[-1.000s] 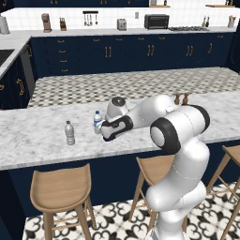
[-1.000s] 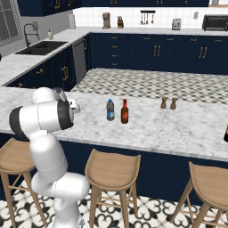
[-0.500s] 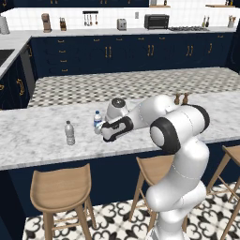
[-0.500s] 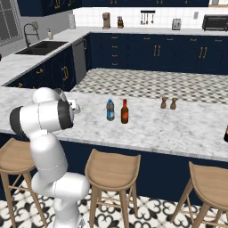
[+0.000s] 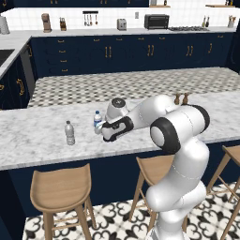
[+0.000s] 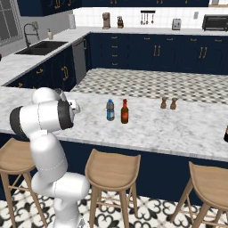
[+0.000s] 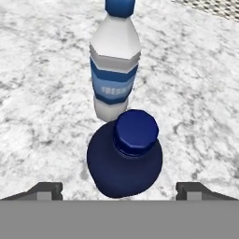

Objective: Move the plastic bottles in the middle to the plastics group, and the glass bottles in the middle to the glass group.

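Observation:
In the hand view a solid navy plastic bottle (image 7: 125,158) stands upright on the marble counter between my gripper's (image 7: 121,190) wide-apart fingertips (image 7: 44,190), which do not touch it. The gripper is open. Right behind the navy bottle stands a clear water bottle with a blue label (image 7: 114,70), part of the plastics group. In the left base view my gripper (image 5: 104,134) hangs beside that labelled bottle (image 5: 97,119), with the greyish water bottle (image 5: 70,132) further left. In the middle stand a dark bottle with a blue cap (image 6: 110,110) and an amber glass bottle (image 6: 124,111). The glass group (image 6: 168,103) stands to the right.
Wooden stools (image 5: 58,190) line the counter's near edge (image 5: 56,159). A dark object (image 6: 226,133) shows at the far right edge of the counter. Bare marble lies between the two water bottles and to the right of the amber bottle.
The jaws have opened and let go of the navy bottle, which now stands beside the labelled water bottle. The arm has hardly moved.

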### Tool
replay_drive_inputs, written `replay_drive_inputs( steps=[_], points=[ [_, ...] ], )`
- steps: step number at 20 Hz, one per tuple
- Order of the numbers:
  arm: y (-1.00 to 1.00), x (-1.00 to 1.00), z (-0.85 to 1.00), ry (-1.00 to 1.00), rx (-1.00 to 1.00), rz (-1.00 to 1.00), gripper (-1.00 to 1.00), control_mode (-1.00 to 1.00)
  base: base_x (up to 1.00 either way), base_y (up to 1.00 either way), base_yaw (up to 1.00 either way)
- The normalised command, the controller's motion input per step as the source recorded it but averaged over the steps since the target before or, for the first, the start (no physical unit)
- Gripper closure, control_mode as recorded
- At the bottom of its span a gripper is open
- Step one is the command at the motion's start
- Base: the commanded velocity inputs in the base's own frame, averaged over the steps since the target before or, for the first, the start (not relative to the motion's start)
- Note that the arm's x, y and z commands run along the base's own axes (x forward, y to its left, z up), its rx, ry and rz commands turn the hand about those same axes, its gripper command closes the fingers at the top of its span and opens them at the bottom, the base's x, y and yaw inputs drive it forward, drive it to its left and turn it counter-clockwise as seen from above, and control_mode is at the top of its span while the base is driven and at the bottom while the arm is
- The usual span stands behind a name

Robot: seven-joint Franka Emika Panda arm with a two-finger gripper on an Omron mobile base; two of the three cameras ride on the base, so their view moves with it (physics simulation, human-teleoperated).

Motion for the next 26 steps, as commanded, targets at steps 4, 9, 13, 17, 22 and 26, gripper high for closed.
replay_drive_inputs(
  steps=[4, 9, 13, 17, 22, 26],
  points=[
    [0.0, 0.0, 0.0, -0.01, 0.0, 0.0, -1.0, -1.0, 0.0, 0.0, 0.0],
    [-0.04, -0.38, 0.03, -0.13, 0.02, -0.01, -1.0, -1.0, 0.0, 0.0, 0.0],
    [-0.15, -0.67, 0.34, -0.09, 0.03, -0.06, -1.0, -1.0, 0.0, 0.0, 0.0],
    [-0.33, -0.57, 0.63, -0.08, 0.03, -0.14, -1.0, -1.0, 0.0, 0.0, 0.0],
    [-0.45, -0.3, 0.93, -0.06, 0.01, -0.16, -1.0, -1.0, 0.0, 0.0, 0.0],
    [-0.41, -0.02, 1.0, 0.0, 0.0, -0.14, -1.0, -1.0, 0.0, 0.0, 0.0]
  ],
)
